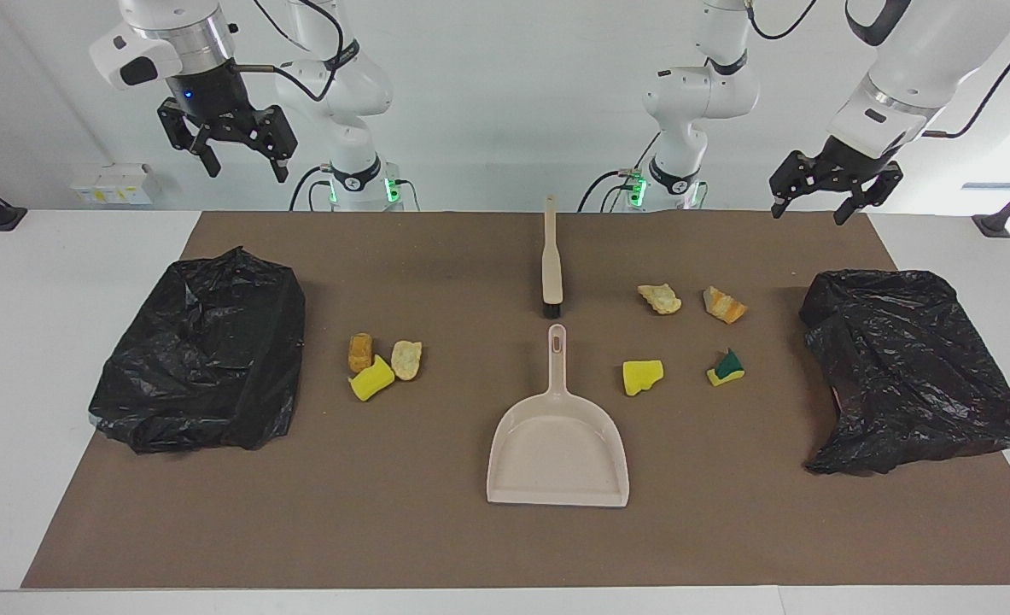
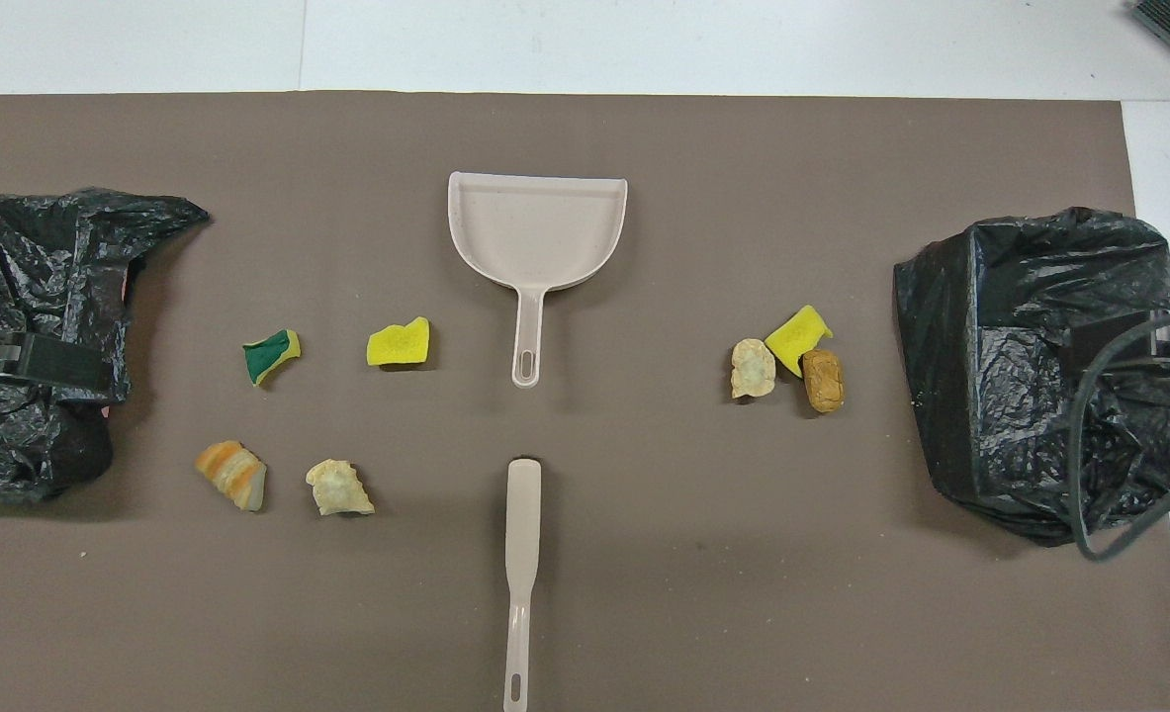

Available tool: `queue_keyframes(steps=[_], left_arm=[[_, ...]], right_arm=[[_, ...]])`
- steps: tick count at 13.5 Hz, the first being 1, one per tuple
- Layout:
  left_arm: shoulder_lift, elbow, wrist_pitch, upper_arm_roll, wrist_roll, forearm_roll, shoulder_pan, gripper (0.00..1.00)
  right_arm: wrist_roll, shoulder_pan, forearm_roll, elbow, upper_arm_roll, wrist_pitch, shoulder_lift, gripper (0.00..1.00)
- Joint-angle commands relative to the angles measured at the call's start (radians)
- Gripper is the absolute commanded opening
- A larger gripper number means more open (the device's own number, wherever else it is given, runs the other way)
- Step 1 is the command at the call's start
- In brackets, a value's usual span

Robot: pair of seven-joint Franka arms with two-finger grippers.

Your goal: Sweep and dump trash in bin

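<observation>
Left gripper [image 1: 831,193] and right gripper [image 1: 233,150] both up in the air, jaws wide, holding nothing — each over its own end of the desk [image 1: 61,282]. Trash: three scraps [image 1: 382,360] touching in a clump toward the right arm's end, four scraps [image 1: 692,335] spread apart toward the left arm's. Brush [image 1: 551,265] and dustpan [image 1: 557,444] between them, the dustpan's handle tip nearly meeting the brush's bristle end. Bagged bins [image 1: 201,363] at both ends — openings not visible.

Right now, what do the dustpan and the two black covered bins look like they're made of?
The dustpan looks like moulded hard plastic: smooth matte beige, crisp raised rim. Both bins show only thin glossy black plastic film, crinkled and shiny like bin liners; whatever is underneath is hidden.
</observation>
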Motion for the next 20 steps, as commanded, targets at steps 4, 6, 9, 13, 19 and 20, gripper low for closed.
queue_keyframes(steps=[4, 6, 9, 13, 19, 20], left_arm=[[-0.009, 0.001, -0.003, -0.001, 0.010, -0.012, 0.007, 1.00], [-0.011, 0.001, -0.001, -0.001, 0.012, -0.012, 0.005, 1.00], [-0.011, 0.001, -0.001, -0.001, 0.010, -0.012, 0.007, 1.00], [-0.011, 0.001, -0.001, -0.001, 0.010, -0.012, 0.007, 1.00], [-0.011, 0.001, -0.001, 0.004, 0.012, -0.010, 0.026, 1.00], [-0.009, 0.001, 0.006, 0.005, 0.013, -0.010, 0.028, 1.00]], right_arm=[[-0.018, -0.005, 0.025, 0.009, 0.004, 0.012, 0.004, 1.00], [-0.018, -0.014, 0.025, 0.007, 0.004, 0.002, 0.001, 1.00], [-0.016, -0.015, 0.017, 0.004, 0.001, 0.002, 0.000, 1.00], [-0.021, -0.014, 0.025, 0.006, 0.003, 0.008, 0.000, 1.00], [-0.021, -0.014, 0.019, 0.006, 0.001, 0.005, 0.000, 1.00], [-0.021, -0.014, 0.019, 0.006, 0.001, 0.005, 0.000, 1.00]])
